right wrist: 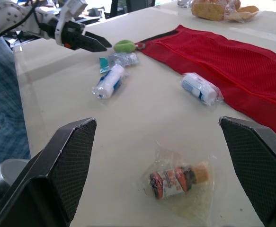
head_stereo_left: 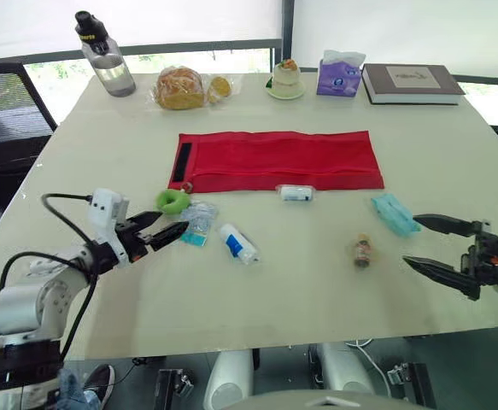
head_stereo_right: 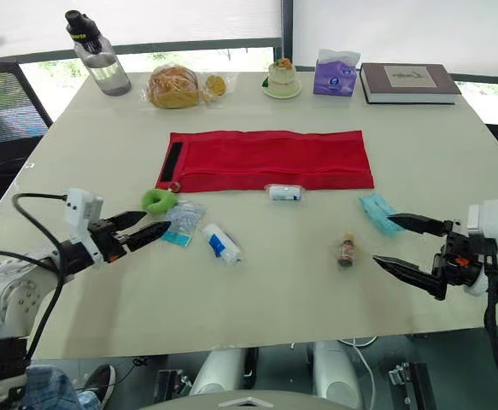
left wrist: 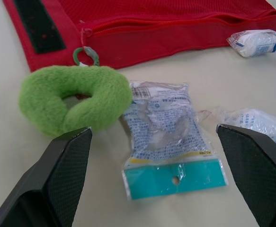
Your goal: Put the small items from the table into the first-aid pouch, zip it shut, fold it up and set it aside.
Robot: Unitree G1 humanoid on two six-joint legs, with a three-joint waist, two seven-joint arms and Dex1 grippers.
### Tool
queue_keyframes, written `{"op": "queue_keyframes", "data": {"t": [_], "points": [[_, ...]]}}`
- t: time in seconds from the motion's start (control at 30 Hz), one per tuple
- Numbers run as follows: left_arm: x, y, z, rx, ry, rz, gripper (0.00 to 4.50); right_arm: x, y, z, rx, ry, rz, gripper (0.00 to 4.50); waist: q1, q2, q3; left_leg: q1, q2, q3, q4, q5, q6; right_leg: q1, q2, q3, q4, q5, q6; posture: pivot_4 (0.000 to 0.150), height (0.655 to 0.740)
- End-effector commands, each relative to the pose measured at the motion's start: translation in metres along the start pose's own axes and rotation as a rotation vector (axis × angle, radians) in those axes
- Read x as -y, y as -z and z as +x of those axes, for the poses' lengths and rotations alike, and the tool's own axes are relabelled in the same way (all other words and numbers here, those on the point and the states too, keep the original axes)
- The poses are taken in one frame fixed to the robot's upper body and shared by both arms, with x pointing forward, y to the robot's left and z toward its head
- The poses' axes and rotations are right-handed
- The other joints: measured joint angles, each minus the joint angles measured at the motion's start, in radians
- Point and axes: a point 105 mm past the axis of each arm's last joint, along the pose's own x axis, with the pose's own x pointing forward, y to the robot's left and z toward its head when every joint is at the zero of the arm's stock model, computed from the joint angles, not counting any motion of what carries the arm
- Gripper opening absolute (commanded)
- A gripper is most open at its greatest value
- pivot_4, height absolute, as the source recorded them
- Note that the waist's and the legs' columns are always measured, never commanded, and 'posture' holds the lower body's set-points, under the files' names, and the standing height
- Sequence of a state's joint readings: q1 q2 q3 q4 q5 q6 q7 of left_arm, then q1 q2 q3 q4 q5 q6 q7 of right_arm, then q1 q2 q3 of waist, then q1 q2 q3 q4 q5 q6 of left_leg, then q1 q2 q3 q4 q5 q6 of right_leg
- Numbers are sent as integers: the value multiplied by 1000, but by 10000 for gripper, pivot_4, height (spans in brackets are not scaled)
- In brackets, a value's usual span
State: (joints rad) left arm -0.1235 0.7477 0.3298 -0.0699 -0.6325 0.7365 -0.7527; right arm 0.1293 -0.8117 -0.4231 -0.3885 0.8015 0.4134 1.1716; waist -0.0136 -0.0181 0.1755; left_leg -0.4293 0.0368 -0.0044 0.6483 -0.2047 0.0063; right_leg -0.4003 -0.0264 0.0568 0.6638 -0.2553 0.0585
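Note:
The red first-aid pouch [head_stereo_left: 278, 160] lies flat and unfolded in the middle of the table. A green fuzzy ring [head_stereo_left: 172, 201] hangs from its zip pull [left wrist: 85, 56] at the left end. My left gripper [head_stereo_left: 174, 220] is open just short of a clear packet with a teal strip [left wrist: 168, 142], nothing between its fingers. A white and blue wrapped roll [head_stereo_left: 238, 243] lies right of that packet. A small bandage roll [head_stereo_left: 296, 193] rests against the pouch's near edge. My right gripper [head_stereo_left: 409, 239] is open, facing a small bagged bottle [right wrist: 178, 179], with a teal mask [head_stereo_left: 394, 213] beside it.
Along the far edge stand a water bottle [head_stereo_left: 103, 53], bagged bread [head_stereo_left: 180, 88], a small cake on a plate [head_stereo_left: 285, 79], a purple tissue pack [head_stereo_left: 340, 75] and a book [head_stereo_left: 411, 84]. A black chair [head_stereo_left: 1, 111] stands off the table's left side.

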Motion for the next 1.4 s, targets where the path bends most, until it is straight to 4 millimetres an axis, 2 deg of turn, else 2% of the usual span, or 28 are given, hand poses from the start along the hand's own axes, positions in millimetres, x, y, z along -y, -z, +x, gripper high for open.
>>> {"op": "queue_keyframes", "data": {"t": [0.03, 0.13, 0.23, 0.33, 0.37, 0.4, 0.43, 0.53, 0.73, 0.83, 0.97, 1.07, 1.17, 1.23, 1.4], "points": [[-1, -1, 5, -39, -6, -59, 45000, -7, -12, 8, 41, -51, -50, 44206, 0, 0, 0, 0, 0, 0, 0, 0, 0, 0, 0, 0, 0, 0, 0, 1500, 7400], [1, -1, 15, -51, 16, -176, 45000, -8, -14, 13, 53, -62, -66, 44206, 0, 0, 0, 0, 0, -1, 0, 0, 0, 0, 1, 0, 1, 0, 1, 1500, 7400], [12, -5, 26, -59, 60, -225, 38128, -10, -15, 18, 54, -77, -73, 45000, 3, 0, 0, 0, 0, -2, 1, 0, 0, 0, 1, -1, 1, 2, 4, 1500, 7400], [20, 0, 31, -101, 89, -246, 25248, -10, -17, 22, 52, -86, -80, 45000, 1, 0, 0, -1, 0, -1, 1, 0, 0, 0, 1, -1, 1, 2, 4, 1500, 7400], [20, 4, 32, -124, 84, -254, 23818, -9, -18, 23, 52, -89, -83, 45000, 1, 0, 0, -1, 0, -2, 1, 0, 0, 0, 1, -1, 1, 2, 4, 1500, 7400], [20, 7, 32, -141, 78, -266, 17012, -9, -20, 25, 53, -95, -86, 45000, 1, 0, 0, -1, 0, -2, 1, 0, 0, 0, 1, -1, 1, 2, 4, 1500, 7400], [20, 8, 33, -149, 78, -282, 13939, -9, -21, 26, 54, -100, -86, 45000, 0, 0, 0, 0, 0, -2, 1, 0, 0, 0, 1, -1, 1, 2, 4, 1500, 7400], [20, 7, 33, -145, 81, -306, 107, -10, -24, 28, 53, -114, -87, 45000, 1, 0, 0, 0, 0, -2, 1, 0, 0, 0, 1, -1, 1, 2, 4, 1500, 7400], [23, -14, 27, -18, 109, -352, 107, -10, -27, 28, 58, -95, -83, 45000, 1, 0, 0, -1, 0, -2, 1, 0, 0, 0, 1, -1, 1, 2, 4, 1500, 7400], [31, -30, 25, 58, 128, -353, 107, -9, -25, 33, 43, -67, -71, 45000, 1, 0, 0, -1, 0, -2, 1, 0, 0, 0, 1, -1, 1, 3, 4, 1500, 7400], [47, -57, 31, 155, 156, -346, 107, -3, -35, 47, 81, -12, -49, 45000, 3, -1, 0, -1, 0, -3, 2, 0, 0, 0, 1, -1, 1, 3, 4, 1500, 7400], [67, -86, 47, 240, 185, -351, 107, 2, -42, 65, 110, 49, -30, 45000, 6, -1, 0, -2, -1, -4, 4, 0, 0, 1, 1, -2, 2, 3, 4, 1500, 7400], [89, -100, 56, 262, 235, -332, 107, 6, -45, 77, 128, 99, -5, 45000, 4, -1, 0, -2, -1, -4, 4, 0, 0, 0, 1, -2, 2, 4, 4, 1500, 7400], [110, -112, 67, 296, 279, -308, 107, 16, -49, 92, 153, 168, 8, 45000, 0, -1, 0, -3, -2, -3, 3, 0, 0, 0, 1, -1, 1, 4, 4, 1500, 7400], [136, -116, 86, 339, 316, -368, 107, 21, -58, 121, 227, 248, 85, 45000, 0, -1, 0, -2, -2, -4, 3, 0, 0, 0, 1, -1, 2, 4, 4, 1500, 7400]]}}
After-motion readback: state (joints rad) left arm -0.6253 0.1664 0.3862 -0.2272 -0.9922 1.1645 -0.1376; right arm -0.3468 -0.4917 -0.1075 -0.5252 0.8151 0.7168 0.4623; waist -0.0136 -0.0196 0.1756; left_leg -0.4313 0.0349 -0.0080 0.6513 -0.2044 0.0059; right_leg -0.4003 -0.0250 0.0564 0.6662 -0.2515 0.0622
